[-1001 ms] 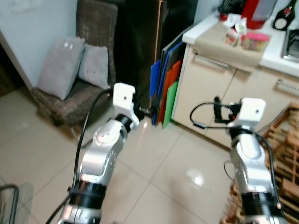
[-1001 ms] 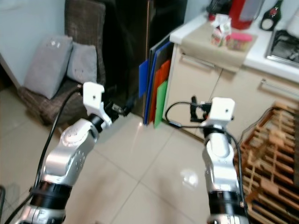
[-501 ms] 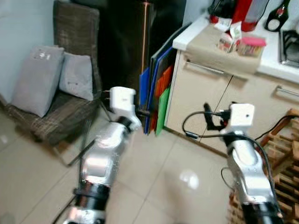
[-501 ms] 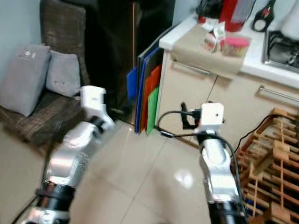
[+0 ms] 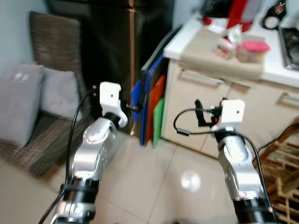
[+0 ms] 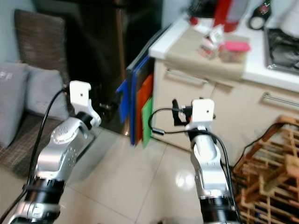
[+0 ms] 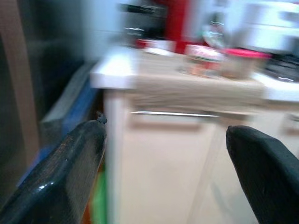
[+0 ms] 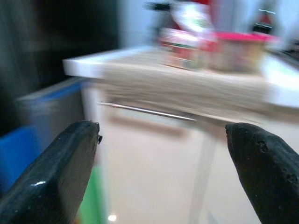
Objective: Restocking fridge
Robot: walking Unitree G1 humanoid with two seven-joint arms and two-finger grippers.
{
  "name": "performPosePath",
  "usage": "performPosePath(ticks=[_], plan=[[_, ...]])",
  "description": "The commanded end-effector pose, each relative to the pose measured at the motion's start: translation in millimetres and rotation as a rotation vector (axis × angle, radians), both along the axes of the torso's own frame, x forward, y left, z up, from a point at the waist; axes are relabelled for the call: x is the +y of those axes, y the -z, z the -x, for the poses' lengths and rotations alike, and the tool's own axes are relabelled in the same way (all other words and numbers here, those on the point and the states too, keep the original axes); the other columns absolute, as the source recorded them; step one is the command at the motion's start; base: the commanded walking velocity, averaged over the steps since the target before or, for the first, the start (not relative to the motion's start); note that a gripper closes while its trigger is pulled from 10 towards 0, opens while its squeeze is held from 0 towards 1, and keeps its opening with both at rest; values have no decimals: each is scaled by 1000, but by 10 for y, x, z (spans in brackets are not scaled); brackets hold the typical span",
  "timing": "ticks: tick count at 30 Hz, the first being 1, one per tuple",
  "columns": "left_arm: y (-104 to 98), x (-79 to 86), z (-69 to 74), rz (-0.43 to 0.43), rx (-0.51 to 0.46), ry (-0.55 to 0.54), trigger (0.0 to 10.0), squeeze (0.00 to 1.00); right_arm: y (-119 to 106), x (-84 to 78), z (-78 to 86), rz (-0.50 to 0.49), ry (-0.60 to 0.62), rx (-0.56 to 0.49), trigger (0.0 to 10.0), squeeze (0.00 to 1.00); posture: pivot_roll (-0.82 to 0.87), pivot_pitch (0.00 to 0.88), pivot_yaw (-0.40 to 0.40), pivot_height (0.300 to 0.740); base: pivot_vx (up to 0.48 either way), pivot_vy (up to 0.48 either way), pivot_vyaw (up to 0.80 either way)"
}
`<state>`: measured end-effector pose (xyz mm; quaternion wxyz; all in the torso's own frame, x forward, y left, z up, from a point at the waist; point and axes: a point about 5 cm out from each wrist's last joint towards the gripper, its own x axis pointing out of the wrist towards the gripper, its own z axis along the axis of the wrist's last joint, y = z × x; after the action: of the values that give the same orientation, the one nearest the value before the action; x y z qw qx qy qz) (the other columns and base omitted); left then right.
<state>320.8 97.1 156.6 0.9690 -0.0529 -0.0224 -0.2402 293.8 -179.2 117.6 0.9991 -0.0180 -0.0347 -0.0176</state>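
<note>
- Dark, glossy fridge point(image 5: 119, 51) stood tall between a wicker armchair point(image 5: 44, 93) with grey cushions point(image 5: 28, 98) and the cream cabinet; door shut, a copper-toned vertical strip point(image 5: 132, 46) running down its front.
- Coloured boards point(image 5: 152, 107), blue, orange and green, leaned upright in the gap between fridge and cabinet.
- Counter point(image 5: 187, 39), white-topped with a beige cloth, carried the likely stock: a small carton point(image 5: 233, 35), a small printed pack point(image 5: 223, 49) and a pink-lidded tub point(image 5: 252, 50), close together. Red and dark items behind them were too blurred to name.
- Left claw point(image 7: 163, 140): fingers spread wide, holding nothing, raised near the fridge's lower front.
- Right claw point(image 8: 161, 135): likewise wide and empty, raised before the cabinet's handle point(image 5: 201, 77), below the counter.
- Wooden rack point(image 6: 266, 177) stood on the tiled floor at the robot's right.
- Handling judgement: carton probably light and crushable, best taken across its flat sides with gentle pressure. Tub likely rigid plastic, somewhat slick; grip the body below the lid, not the lid. Fridge door probably heavy and smooth; the strip looked the likeliest hold.
</note>
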Motion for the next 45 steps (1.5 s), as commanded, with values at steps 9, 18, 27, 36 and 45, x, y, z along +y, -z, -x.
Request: performPosePath(ticks=[9, 18, 27, 36, 45], plan=[[-36, 134, -43, -25, -5, -1, 10000, 0, -5, 53, 130, -43, 28, -23, 10000, 0, -53, 0, 78, 732, 465, 0, -738], [-135, 44, -121, -29, -28, 79, 10000, 0, -80, 102, 87, -21, 41, -70, 10000, 0, -85, 0, 122, 732, 465, 0, -711], [-231, 135, -88, 4, -81, -34, 10000, 0, -99, 163, 95, -47, 40, -83, 10000, 0, -18, 0, 116, 732, 462, 0, -68], [-663, 282, -71, 38, -251, -113, 10000, 0, -485, 254, -23, -32, -9, -217, 10000, 0, -4, 0, 88, 732, 452, 0, 0], [-938, 326, -203, 32, -307, -189, 10000, 0, -862, 337, 3, -26, -78, -315, 10000, 0, -18, 0, 79, 732, 200, 0, 0]])
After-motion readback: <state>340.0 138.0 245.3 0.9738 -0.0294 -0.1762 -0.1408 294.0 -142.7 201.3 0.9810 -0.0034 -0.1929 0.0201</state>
